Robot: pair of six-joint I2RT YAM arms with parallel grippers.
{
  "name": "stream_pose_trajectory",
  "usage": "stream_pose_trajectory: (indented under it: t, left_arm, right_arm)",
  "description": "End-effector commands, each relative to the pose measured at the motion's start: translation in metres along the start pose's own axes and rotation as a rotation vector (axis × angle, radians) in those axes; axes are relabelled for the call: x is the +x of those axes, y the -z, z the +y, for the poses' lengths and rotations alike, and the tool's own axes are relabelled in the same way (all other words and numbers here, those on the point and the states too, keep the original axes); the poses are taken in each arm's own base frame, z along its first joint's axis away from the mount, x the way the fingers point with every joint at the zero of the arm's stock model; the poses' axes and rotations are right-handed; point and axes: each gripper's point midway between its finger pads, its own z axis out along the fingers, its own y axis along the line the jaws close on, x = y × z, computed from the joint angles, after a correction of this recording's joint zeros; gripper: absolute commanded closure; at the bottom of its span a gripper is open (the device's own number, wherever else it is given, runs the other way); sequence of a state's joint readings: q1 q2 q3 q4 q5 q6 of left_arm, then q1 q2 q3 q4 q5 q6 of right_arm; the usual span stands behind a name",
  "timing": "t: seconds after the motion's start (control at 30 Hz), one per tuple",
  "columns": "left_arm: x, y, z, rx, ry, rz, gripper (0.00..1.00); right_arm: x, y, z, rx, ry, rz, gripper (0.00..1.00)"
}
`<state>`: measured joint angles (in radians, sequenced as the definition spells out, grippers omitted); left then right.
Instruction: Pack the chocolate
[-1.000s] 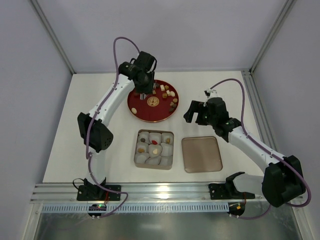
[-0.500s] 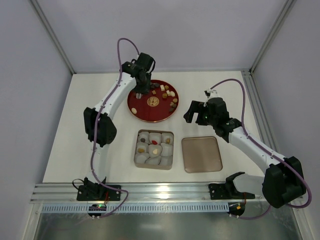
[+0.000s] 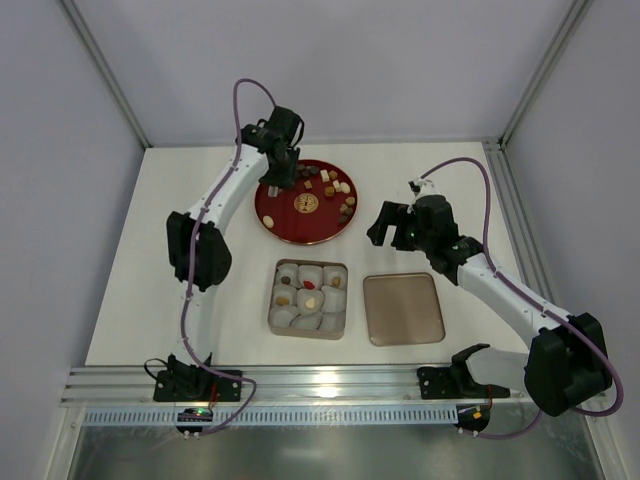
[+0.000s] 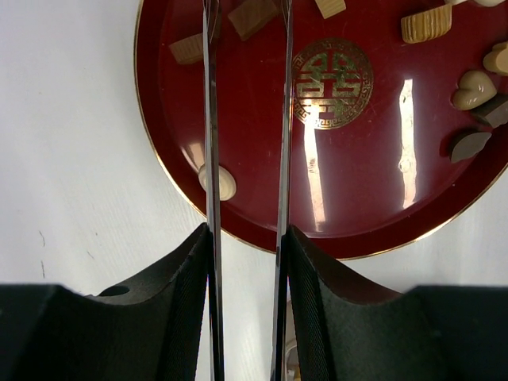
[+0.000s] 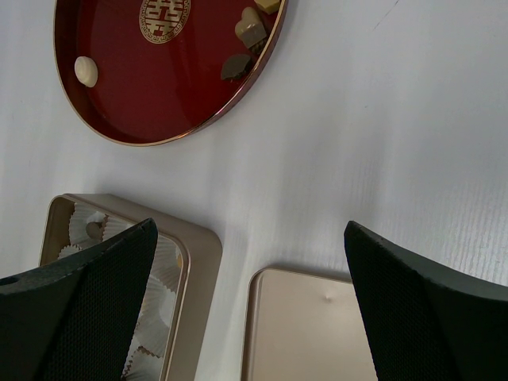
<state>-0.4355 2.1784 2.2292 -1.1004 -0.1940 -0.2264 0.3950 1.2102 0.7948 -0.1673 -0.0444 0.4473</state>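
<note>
Chocolate (image 3: pixel 343 187) crowding plate's (image 3: pixel 290 222) far-right rim

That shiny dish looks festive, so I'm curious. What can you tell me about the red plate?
The red plate is round and glossy like lacquer, with a thin gold rim and a gold emblem at its centre. It lies flat on the white table. Small chocolates sit mostly toward one side; one cream piece lies alone near the rim. The left gripper hangs over it; contact cannot be told.

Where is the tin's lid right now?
In the top view, the lid lies flat on the table just right of the open tin, not touching it.
</note>
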Motion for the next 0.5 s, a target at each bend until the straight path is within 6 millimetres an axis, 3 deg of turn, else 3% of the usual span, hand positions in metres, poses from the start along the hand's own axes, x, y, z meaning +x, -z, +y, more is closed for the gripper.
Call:
stream_pose_trajectory:
  t: [0.0, 0.47]
  left_arm:
    - [-0.004, -0.009, -0.002, 0.026, -0.019, -0.013, 0.59]
    - [0.008, -0.019, -0.003, 0.035, -0.029, 0.027, 0.59]
  right_arm:
    - [-0.014, 0.006, 0.006, -0.020, 0.011, -0.047, 0.00]
    - [-0.013, 0.005, 0.005, -0.016, 0.009, -0.045, 0.00]
